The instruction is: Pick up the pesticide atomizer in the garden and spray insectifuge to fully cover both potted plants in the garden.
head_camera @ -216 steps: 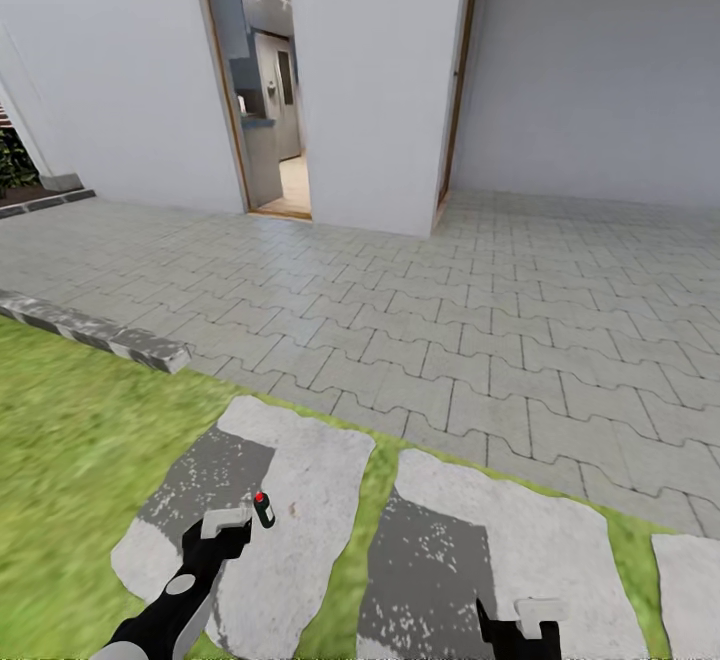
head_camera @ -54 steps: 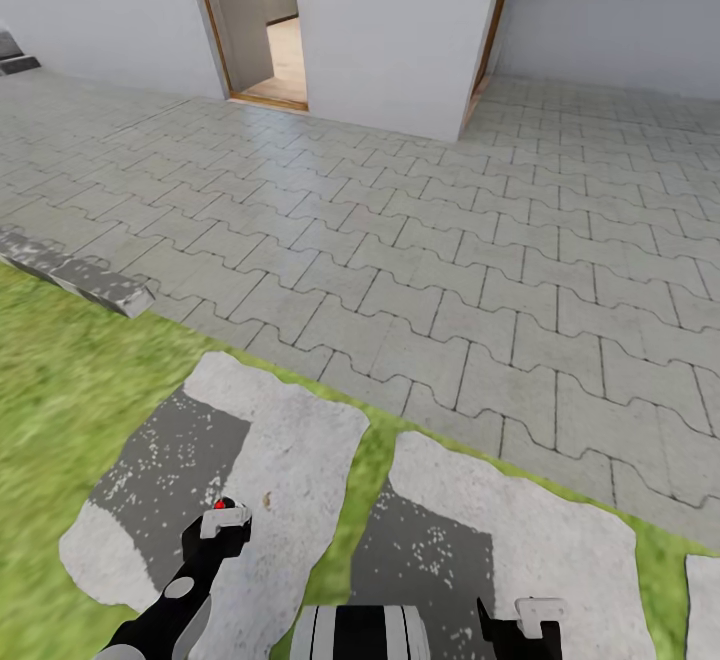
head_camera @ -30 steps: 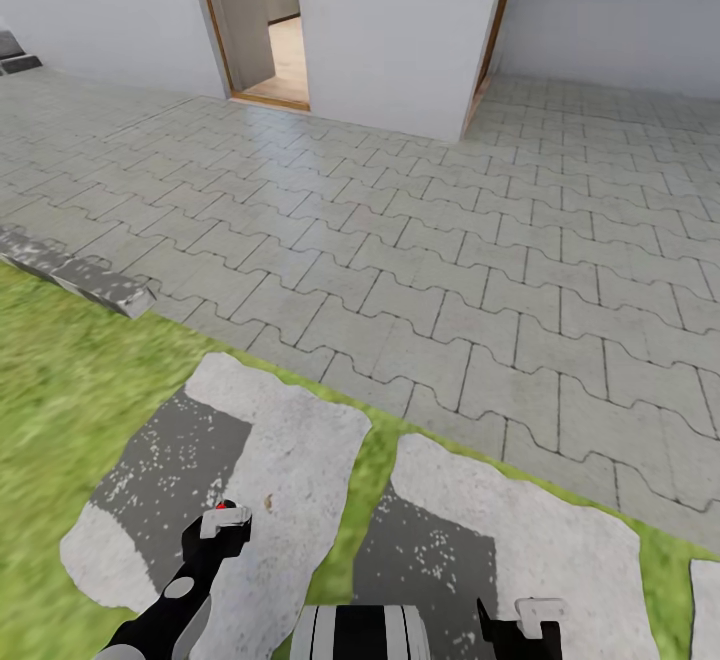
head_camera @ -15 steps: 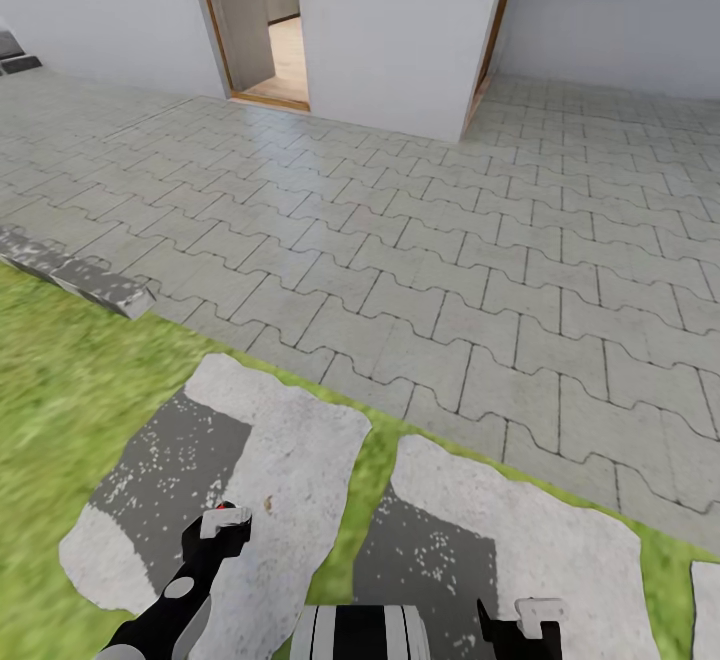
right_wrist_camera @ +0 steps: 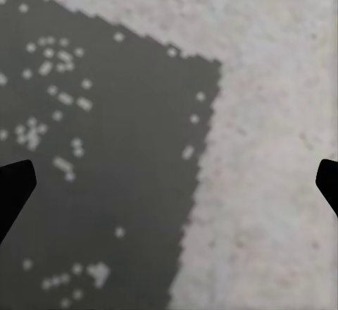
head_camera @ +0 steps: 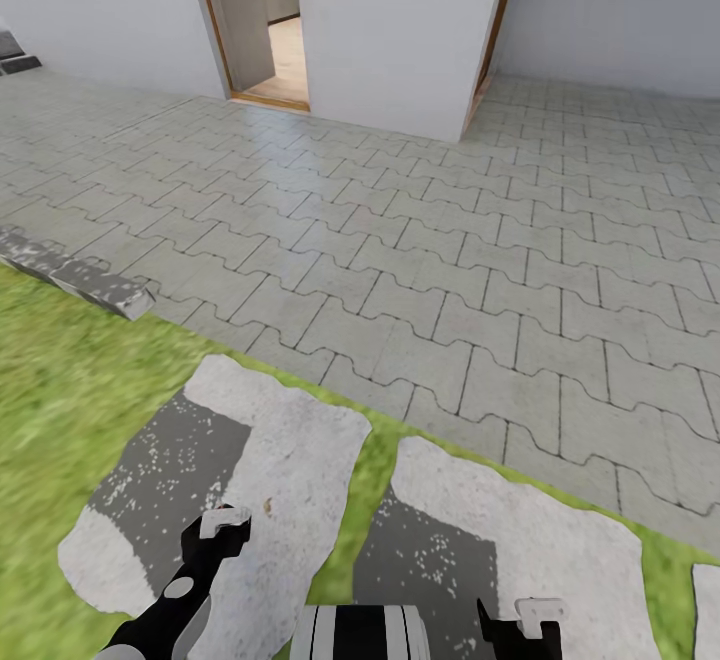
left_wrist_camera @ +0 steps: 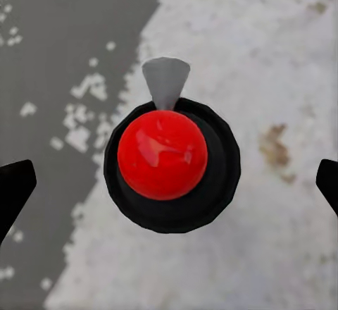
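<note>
The pesticide atomizer [left_wrist_camera: 163, 156] stands upright on a pale stepping stone [head_camera: 290, 460]. In the left wrist view I see it from above: a red round top, a black body and a small grey nozzle. My left gripper [left_wrist_camera: 170, 183] hangs straight over it, open, with its dark fingertips [left_wrist_camera: 14, 187] far apart on either side and not touching it. In the head view the left gripper [head_camera: 222, 522] covers the atomizer. My right gripper [head_camera: 530, 615] is open over the neighbouring stone [right_wrist_camera: 267, 113]. The potted plants are out of view.
The garden lawn [head_camera: 60, 380] lies to the left, with a grey stone curb [head_camera: 90, 285]. Ahead is an interlocking paved patio [head_camera: 450, 270], a white house wall [head_camera: 390, 30] and an open doorway [head_camera: 255, 20]. My trunk [head_camera: 360, 635] shows at the bottom edge.
The head camera tilted down since the oldest frame. The left gripper shifted over the atomizer; its red top, still peeking out half a second ago, is now hidden in the head view.
</note>
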